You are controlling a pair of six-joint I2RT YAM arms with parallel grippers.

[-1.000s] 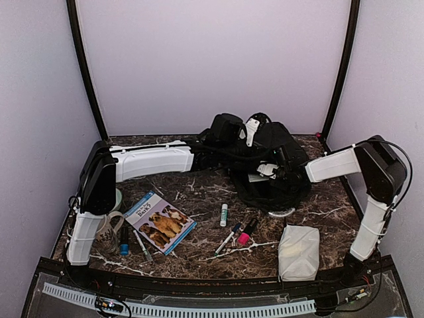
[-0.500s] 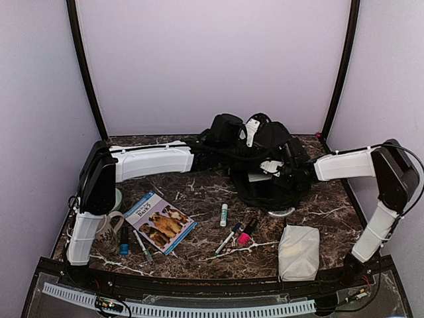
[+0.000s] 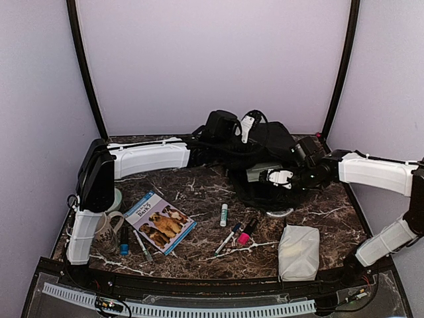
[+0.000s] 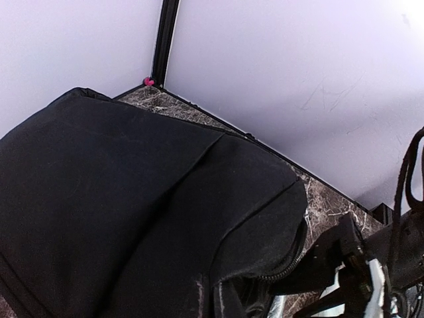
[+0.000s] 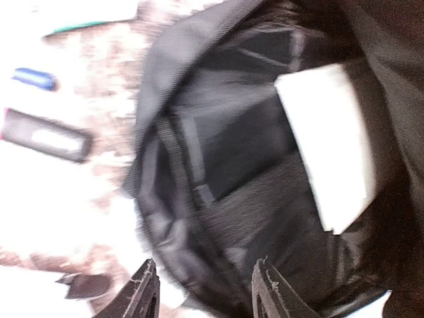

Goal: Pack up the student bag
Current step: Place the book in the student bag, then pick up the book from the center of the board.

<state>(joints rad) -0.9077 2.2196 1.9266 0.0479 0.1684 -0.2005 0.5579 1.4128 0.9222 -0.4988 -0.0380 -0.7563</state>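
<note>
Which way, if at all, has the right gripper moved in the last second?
Yes: the right gripper has risen and shifted toward the near edge over the student bag, closer to the white pouch.

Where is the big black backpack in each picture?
Top external: the backpack sits on the far side of the marble table, a little right of the middle.
Left wrist: the backpack fills the lower left, seen from very close.
Right wrist: the backpack fills most of the picture, open mouth facing the camera, blurry.
Shared landmark: the marble table shows beside the backpack in every view.
</note>
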